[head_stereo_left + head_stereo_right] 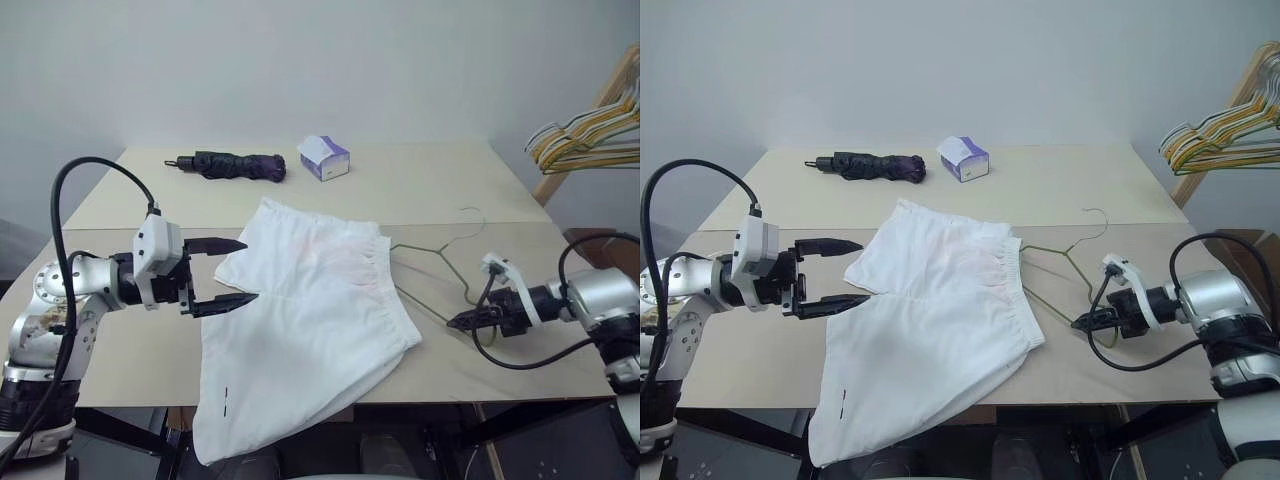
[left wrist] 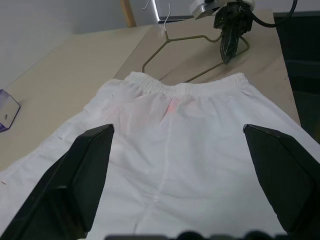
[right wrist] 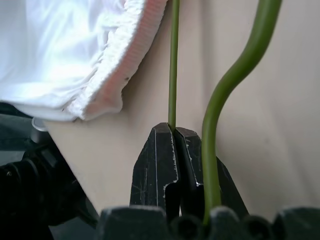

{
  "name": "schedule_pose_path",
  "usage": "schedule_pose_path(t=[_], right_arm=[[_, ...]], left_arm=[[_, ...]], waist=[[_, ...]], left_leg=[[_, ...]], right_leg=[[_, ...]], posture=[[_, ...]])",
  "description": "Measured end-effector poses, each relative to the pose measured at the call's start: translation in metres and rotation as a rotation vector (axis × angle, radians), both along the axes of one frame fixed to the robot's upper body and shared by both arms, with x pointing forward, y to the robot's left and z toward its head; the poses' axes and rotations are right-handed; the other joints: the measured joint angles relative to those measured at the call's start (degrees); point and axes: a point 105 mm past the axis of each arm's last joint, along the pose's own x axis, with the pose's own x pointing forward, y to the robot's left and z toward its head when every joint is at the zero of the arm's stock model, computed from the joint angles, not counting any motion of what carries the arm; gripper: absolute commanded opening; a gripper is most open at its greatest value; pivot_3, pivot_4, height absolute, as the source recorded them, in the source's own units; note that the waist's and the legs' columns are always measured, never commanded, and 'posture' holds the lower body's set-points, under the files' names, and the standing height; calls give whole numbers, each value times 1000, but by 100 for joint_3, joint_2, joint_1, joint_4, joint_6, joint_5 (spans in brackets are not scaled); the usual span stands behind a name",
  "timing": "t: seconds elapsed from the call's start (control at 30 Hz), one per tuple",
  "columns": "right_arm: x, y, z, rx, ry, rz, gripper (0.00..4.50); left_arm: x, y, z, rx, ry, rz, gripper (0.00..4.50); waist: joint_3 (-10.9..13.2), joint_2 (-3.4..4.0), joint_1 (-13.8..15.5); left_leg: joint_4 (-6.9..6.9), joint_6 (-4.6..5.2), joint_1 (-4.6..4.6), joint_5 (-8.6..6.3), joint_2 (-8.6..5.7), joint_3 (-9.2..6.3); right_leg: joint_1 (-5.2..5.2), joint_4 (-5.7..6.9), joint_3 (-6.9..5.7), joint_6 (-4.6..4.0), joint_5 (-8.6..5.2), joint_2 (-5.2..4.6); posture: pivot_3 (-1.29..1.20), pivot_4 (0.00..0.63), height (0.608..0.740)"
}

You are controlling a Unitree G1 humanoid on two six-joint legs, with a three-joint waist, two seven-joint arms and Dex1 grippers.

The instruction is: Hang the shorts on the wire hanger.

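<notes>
A pale tan table (image 1: 120, 360) carries everything, its near edge toward the robot. The shorts (image 1: 305, 320) lie spread flat across its middle, gathered waistband turned to the right, one leg hanging over the near edge, with a small dark mark by that hem and a faint pink tint close to the waistband. At the far right, off the table, a bunch of coloured hangers (image 1: 590, 135) hangs from a wooden rack. The left gripper (image 1: 228, 272) hovers at the left side of the shorts, its two black fingers spread wide, one above the other, tips over the left edge of the cloth. The wire hanger (image 1: 440, 262) lies flat on the table just right of the waistband, hook pointing to the far side, two wires running in at the waistband. The right gripper (image 1: 458, 321) sits at the hanger's near corner with its fingers pressed together, pinching a thin wire between the tips. On the far side lie a folded dark umbrella (image 1: 232, 165) and, to its right, a small purple and white box (image 1: 325, 157).
</notes>
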Motion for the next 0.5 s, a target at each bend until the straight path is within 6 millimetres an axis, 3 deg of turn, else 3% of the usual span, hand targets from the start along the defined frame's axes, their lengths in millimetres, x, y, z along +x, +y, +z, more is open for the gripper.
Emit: schedule_pose_path(t=[0.2, 0.37, 0.5], right_arm=[[14, 2, -4, -22, -29, -34, 0], [26, -11, 19, -46, -156, -93, 0], [31, -2, 45, -93, -315, -37, 0]], left_arm=[[0, 0, 0, 4, -4, 2, 4484], [1, 1, 0, 15, -21, 3, 4484], [4, 3, -3, 17, -15, 1, 4484]], waist=[[0, 0, 23], [2, 3, 40], [2, 4, 1]], left_leg=[[3, 0, -4, 1, -3, -1], [2, 0, -5, 1, -3, -2], [1, 0, -3, 0, 0, -2]], right_leg=[[-1, 0, 1, 1, 1, 0], [-3, 1, 1, 1, 0, 0], [-7, 6, 1, 1, 0, 0]], posture=[[-78, 0, 740], [-104, 0, 740], [-125, 0, 740]])
